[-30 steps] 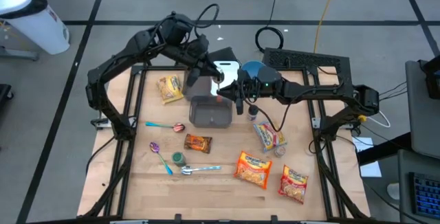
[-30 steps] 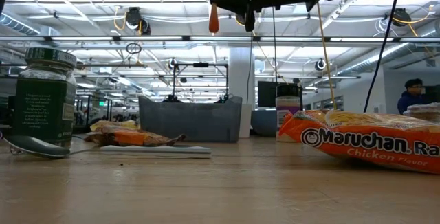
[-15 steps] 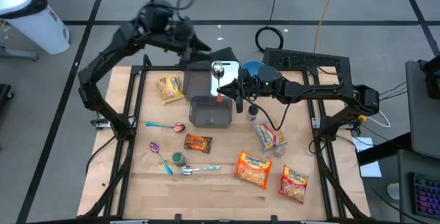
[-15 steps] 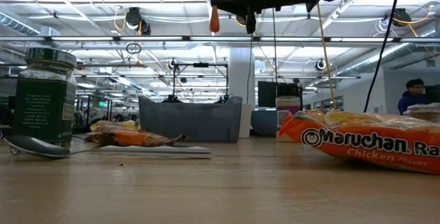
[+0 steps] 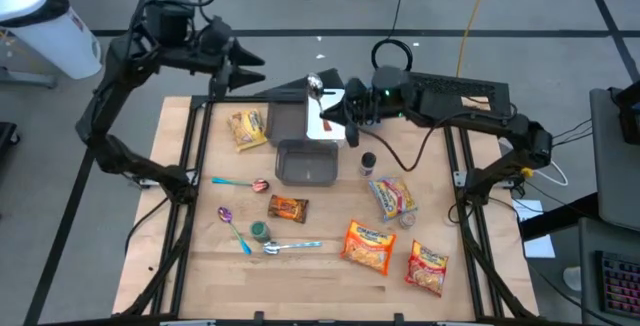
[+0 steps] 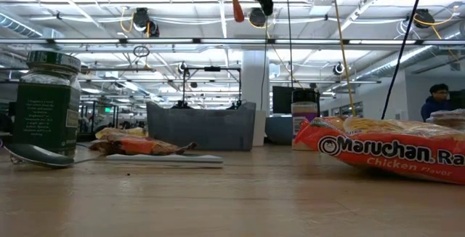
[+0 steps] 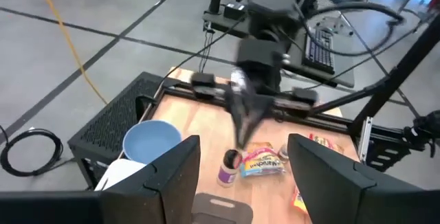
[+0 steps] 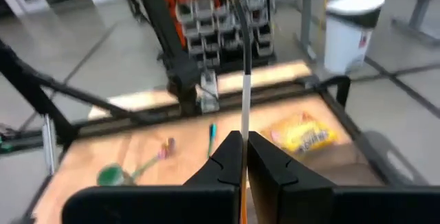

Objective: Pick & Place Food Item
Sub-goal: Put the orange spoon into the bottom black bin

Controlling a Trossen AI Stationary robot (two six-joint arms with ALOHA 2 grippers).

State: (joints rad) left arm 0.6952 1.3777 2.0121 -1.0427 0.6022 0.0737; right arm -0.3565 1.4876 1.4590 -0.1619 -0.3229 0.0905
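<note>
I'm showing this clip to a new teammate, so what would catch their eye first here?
Probably the right gripper, shut on a spoon with an orange handle and held high over the table's far edge above the grey bin. Next, the left gripper, open, hanging beyond the table's far left corner. Bright ramen packets lie on the near right of the wooden table.

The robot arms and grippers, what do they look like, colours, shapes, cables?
Both arms are black, jointed tube links with black cables along them. The left gripper has two broad, flat, dark fingers. The right gripper has similar black fingers.
</note>
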